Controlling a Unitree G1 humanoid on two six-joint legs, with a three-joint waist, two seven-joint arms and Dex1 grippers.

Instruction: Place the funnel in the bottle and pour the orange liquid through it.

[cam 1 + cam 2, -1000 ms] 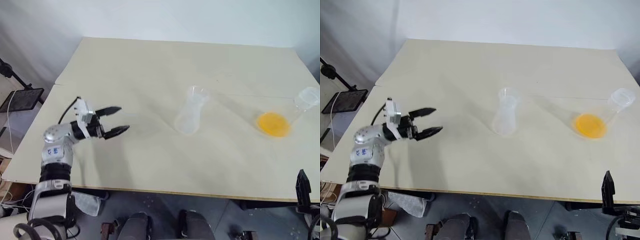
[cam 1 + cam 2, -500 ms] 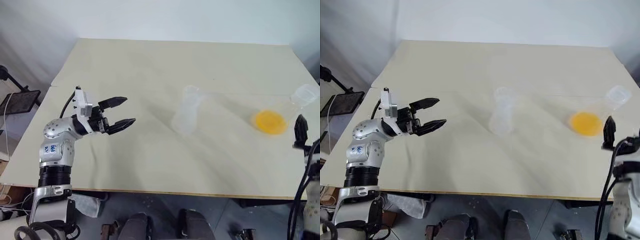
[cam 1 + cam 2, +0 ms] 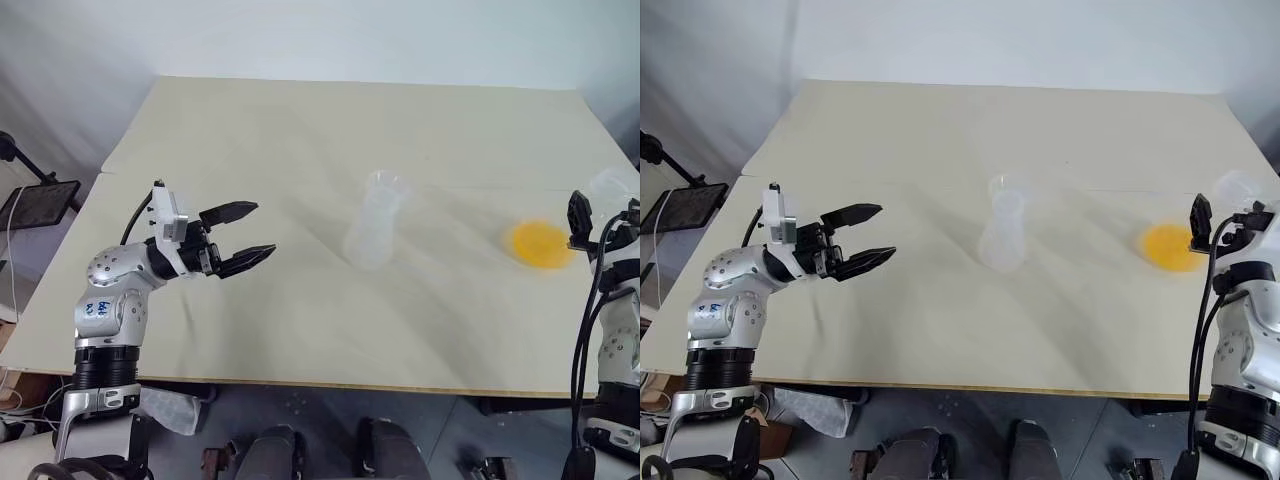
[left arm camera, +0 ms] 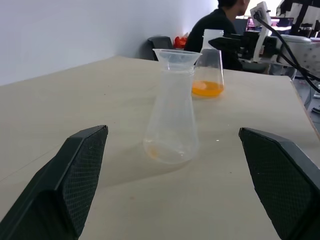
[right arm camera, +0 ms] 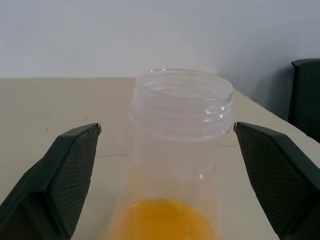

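The small clear narrow-necked bottle [image 4: 171, 120] stands mid-table, the clear flared funnel [image 4: 176, 57] already in its neck. Both grippers gape wide, empty — left gripper [image 3: 245, 235] left of it, right gripper [image 5: 165, 185] at the clear wide-mouthed vessel [image 5: 177, 145] holding bright orange liquid [image 5: 162, 217].

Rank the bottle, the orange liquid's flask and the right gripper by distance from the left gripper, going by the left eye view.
1. Bottle, mid-table, funnel already seated in its neck.
2. Flask of orange liquid, toward the right edge.
3. Right gripper, at the flask, too close to it to separate surely.
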